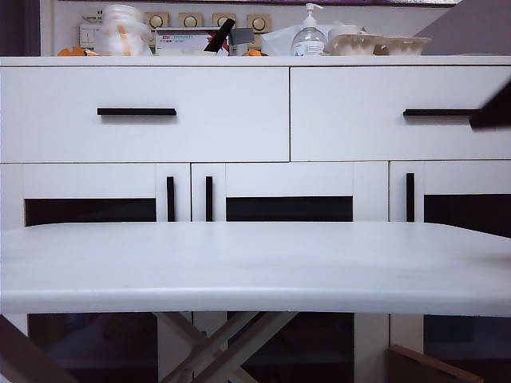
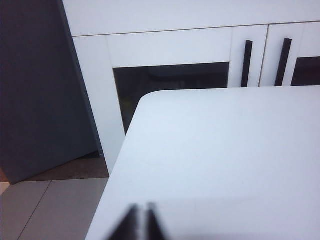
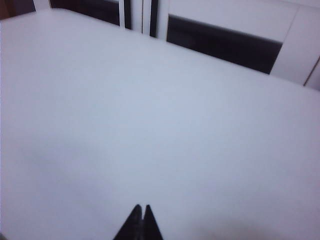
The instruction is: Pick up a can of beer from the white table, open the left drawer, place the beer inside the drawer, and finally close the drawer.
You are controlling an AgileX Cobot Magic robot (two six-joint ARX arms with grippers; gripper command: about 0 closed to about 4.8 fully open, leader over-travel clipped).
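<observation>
The can of beer is out of view in every frame. The white table [image 1: 255,267] fills the foreground with a bare top. Behind it the left drawer [image 1: 144,116] is closed, its black bar handle [image 1: 136,112] level. My left gripper [image 2: 141,212] hovers over the table's [image 2: 225,160] near corner. Its blurred fingers stand almost together with only a sliver between them and nothing held. My right gripper [image 3: 140,209] is shut and empty above the right side of the table [image 3: 150,125]. A dark piece of the right arm [image 1: 493,113] shows at the exterior view's right edge.
The matching right drawer [image 1: 391,112] is closed. Lower doors carry vertical black handles [image 1: 208,199]. On the cabinet top stand a clear pump bottle [image 1: 309,38], a plastic jar [image 1: 121,32], a box and trays. A dark grey panel [image 2: 35,85] and tiled floor lie beside the table corner.
</observation>
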